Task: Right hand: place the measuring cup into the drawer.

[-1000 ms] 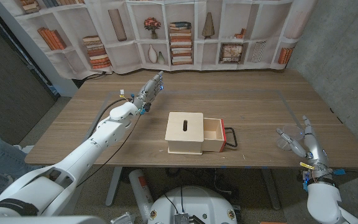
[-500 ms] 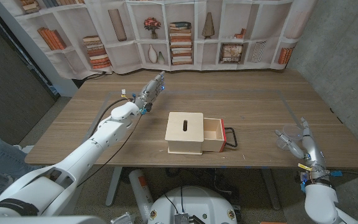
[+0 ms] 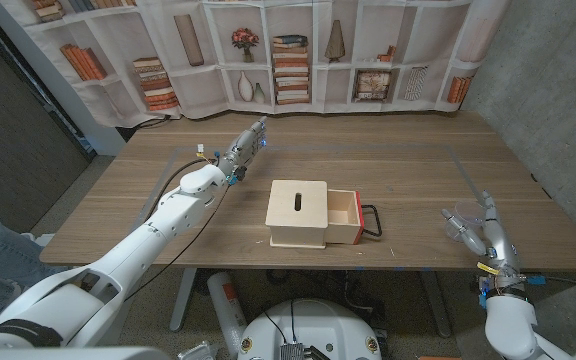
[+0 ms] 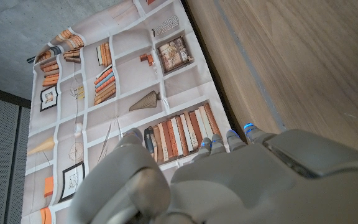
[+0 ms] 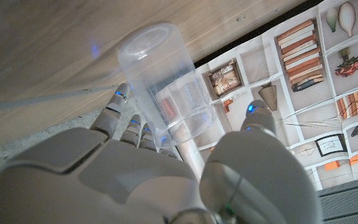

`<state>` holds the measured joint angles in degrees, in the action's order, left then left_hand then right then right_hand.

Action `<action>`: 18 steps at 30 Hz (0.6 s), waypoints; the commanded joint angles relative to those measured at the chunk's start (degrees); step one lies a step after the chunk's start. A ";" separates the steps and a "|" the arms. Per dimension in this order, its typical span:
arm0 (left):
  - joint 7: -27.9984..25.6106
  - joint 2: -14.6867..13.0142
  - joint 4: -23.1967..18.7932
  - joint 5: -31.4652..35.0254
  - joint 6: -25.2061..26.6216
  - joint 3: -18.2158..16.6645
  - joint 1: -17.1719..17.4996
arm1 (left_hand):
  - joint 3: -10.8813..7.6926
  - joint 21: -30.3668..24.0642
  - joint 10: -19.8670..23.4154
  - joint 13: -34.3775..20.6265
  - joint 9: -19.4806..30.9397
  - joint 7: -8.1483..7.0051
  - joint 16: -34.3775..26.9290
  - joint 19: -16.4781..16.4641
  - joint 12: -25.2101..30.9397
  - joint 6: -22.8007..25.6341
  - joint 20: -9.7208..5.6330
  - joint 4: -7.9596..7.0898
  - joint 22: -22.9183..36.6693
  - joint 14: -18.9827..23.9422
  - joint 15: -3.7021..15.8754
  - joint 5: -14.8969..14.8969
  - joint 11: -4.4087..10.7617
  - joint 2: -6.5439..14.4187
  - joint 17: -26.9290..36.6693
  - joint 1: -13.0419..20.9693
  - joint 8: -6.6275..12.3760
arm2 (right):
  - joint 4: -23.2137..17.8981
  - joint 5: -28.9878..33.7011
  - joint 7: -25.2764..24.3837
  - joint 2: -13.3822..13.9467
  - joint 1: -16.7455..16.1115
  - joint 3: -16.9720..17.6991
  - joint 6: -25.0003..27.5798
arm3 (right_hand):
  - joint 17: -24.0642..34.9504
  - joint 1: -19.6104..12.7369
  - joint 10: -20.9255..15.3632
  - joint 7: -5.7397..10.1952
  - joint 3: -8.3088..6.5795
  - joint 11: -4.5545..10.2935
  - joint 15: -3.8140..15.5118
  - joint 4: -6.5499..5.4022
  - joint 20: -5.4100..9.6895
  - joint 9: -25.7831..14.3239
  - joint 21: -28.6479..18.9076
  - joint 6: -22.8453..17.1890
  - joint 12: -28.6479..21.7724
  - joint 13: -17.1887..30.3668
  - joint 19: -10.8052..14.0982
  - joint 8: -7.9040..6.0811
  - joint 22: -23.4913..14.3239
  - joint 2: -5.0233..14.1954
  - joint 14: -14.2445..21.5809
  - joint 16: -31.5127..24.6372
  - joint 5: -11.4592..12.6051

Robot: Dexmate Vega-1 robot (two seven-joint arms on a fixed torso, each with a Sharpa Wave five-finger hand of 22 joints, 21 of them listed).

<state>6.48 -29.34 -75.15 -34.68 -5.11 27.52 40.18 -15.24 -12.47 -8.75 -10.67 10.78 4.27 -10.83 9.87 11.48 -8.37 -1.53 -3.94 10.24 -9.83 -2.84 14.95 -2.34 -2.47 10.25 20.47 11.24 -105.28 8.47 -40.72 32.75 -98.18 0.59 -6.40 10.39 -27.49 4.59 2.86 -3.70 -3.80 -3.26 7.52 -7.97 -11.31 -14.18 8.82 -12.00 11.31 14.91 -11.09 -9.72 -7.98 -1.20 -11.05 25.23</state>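
The measuring cup (image 3: pixel 460 222) is see-through plastic, so from the head camera it's hard to make out against the counter (image 3: pixel 408 170). Up close (right wrist camera) it's a clear cylinder with faint printed marks, standing between the right robot hand's (image 3: pixel 484 232) open fingers (image 5: pixel 124 118) and thumb near the counter's right edge, well apart from the box. One wooden box (image 3: pixel 299 213), its one drawer (image 3: pixel 344 217) pulled open. Left robot hand (image 3: pixel 246 142) holds nothing, fingers stretched out.

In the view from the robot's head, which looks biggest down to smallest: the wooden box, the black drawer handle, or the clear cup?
1. Wooden box, clearly the largest.
2 and 3. Black drawer handle and clear measuring cup by the right hand look about alike; I can't rank them.
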 commanded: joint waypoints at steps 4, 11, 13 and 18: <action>0.78 0.32 1.38 0.01 0.23 0.36 -0.71 | 0.23 0.26 -0.22 -0.11 0.16 -0.23 0.07 2.65 0.21 0.15 0.39 -0.03 0.31 -1.91 -0.50 -0.04 0.20 0.43 0.28 0.17 0.25 | 2.24 -2.02 -2.01 -0.38 2.41 -2.39 -0.71 | 0.20 -1.67 -0.74 -0.26 0.11 0.08 0.72 0.22 0.11 -0.24 -0.11 0.00 -0.66 0.13 2.29 -0.55 -0.37 0.70 2.05 -0.81 0.92; 0.86 0.40 1.98 -0.27 0.18 0.20 -0.50 | 0.28 0.29 -0.27 -0.11 0.16 -0.42 0.07 2.66 0.19 0.24 0.47 -0.02 0.31 -1.91 -0.52 -0.05 0.09 0.47 0.28 0.20 0.27 | 1.98 -1.75 -3.94 -0.65 2.79 -3.02 0.92 | 0.37 -4.60 -2.65 0.15 -0.80 0.44 1.94 0.72 0.65 -0.25 -0.29 -1.70 -1.45 0.18 5.06 -1.26 -0.52 2.36 4.89 -1.31 2.04; 0.82 0.43 2.07 -0.31 0.14 0.16 -0.43 | 0.29 0.30 -0.27 -0.11 0.16 -0.42 0.08 2.67 0.19 0.26 0.50 -0.02 0.31 -1.94 -0.49 -0.06 0.20 0.48 0.28 0.21 0.28 | 1.97 -1.43 -4.91 -0.89 2.89 -3.20 1.30 | 0.47 -5.63 -3.86 0.50 -1.14 0.69 2.57 0.86 0.85 -0.24 -0.26 -3.10 -1.93 0.23 5.70 -1.74 -0.58 2.91 6.09 -1.57 2.33; 0.94 0.55 2.38 -0.38 0.00 0.14 -0.47 | 0.32 0.33 -0.25 -0.11 0.16 -0.50 0.08 2.70 0.20 0.32 0.63 -0.01 0.31 -1.93 -0.48 -0.07 0.23 0.51 0.29 0.23 0.29 | 1.49 -0.21 -7.37 -1.32 2.92 -3.54 3.19 | 1.01 -9.23 -8.13 2.54 -2.45 2.26 4.19 0.96 1.22 -0.44 0.01 -9.10 -3.72 0.71 7.62 -3.58 -0.87 5.16 9.65 -2.12 2.82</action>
<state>7.17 -29.03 -73.54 -34.77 -4.94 27.74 39.69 -15.24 -12.47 -8.75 -10.67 10.78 4.08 -10.83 9.87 11.48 -8.18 -1.53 -3.95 10.24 -9.83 -2.84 14.95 -2.34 -2.47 10.25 20.47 11.24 -103.54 6.91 -44.19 32.16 -95.82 -1.98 -5.77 11.07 -35.07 -1.63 4.37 -5.58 -2.15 0.51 8.37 -6.85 -11.45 -14.18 2.09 -14.86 11.60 21.56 -13.85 -10.29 -3.42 6.72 -12.71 27.63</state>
